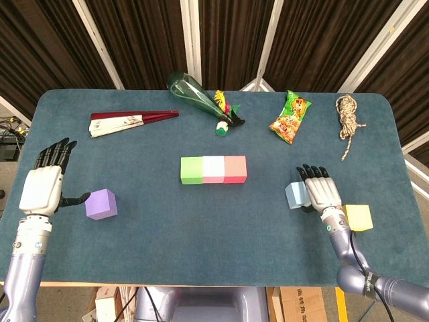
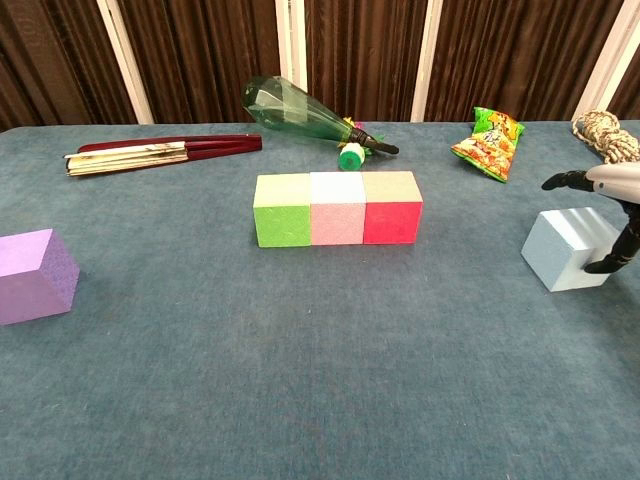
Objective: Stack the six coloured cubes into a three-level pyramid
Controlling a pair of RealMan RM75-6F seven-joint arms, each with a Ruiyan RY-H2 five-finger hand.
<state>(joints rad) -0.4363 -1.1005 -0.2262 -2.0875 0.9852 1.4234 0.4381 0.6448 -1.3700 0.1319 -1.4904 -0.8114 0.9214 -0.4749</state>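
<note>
Pale-blue cube, matte, tilted, right of green-pink-red row on desk; right hand is at it. Left hand open, fingers spread, beside purple cube.

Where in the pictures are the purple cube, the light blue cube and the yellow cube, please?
purple cube (image 1: 101, 204), head view, top face.
light blue cube (image 2: 562, 245), chest view, front face.
yellow cube (image 1: 359, 217), head view, top face.

Both hands, left hand and right hand, have white backs, black fingers and lavender-grey forearms
</note>
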